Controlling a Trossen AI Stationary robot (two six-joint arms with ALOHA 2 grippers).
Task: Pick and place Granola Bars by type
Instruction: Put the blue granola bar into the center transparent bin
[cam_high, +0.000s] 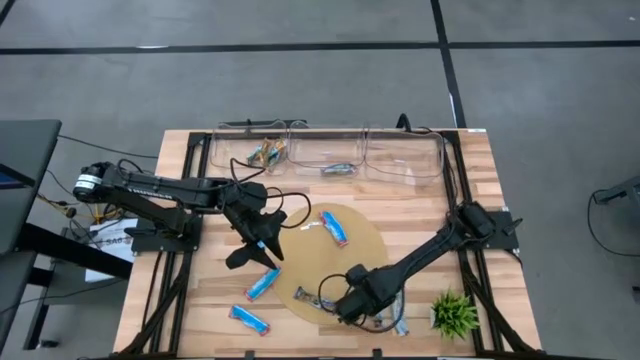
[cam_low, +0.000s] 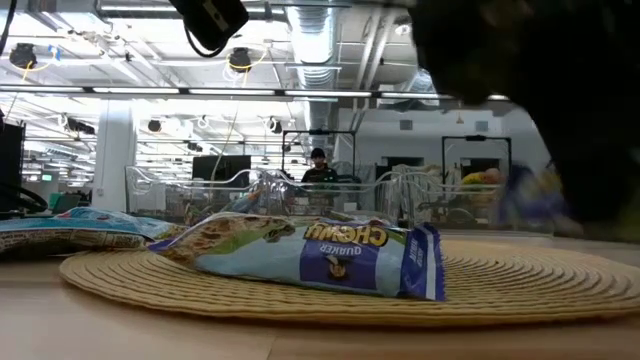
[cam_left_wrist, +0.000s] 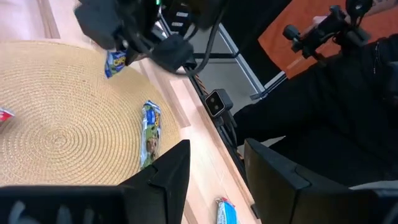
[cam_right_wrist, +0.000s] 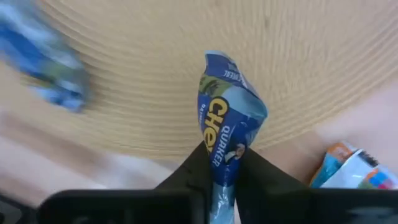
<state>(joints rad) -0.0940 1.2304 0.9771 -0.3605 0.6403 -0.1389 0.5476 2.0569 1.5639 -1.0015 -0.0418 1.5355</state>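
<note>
Blue-wrapped bar (cam_right_wrist: 227, 134) is sitting clamped in the right gripper (cam_right_wrist: 222, 165) over the woven mat (cam_high: 370, 240)'s near edge, seen from above. Wrist views: left gripper (cam_left_wrist: 214, 171) is hovering, jaws apart. Picking is under way; next, lifting toward the clear bins (cam_high: 400, 150).

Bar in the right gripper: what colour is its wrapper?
Blue, with yellow lettering, on the bar pinched in the right gripper; right wrist view shows it best.

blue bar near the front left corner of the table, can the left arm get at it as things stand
Probably yes. The blue bar lies alone on bare wood, and the left pincer hovers open and empty nearby, with only another bar between them.
</note>
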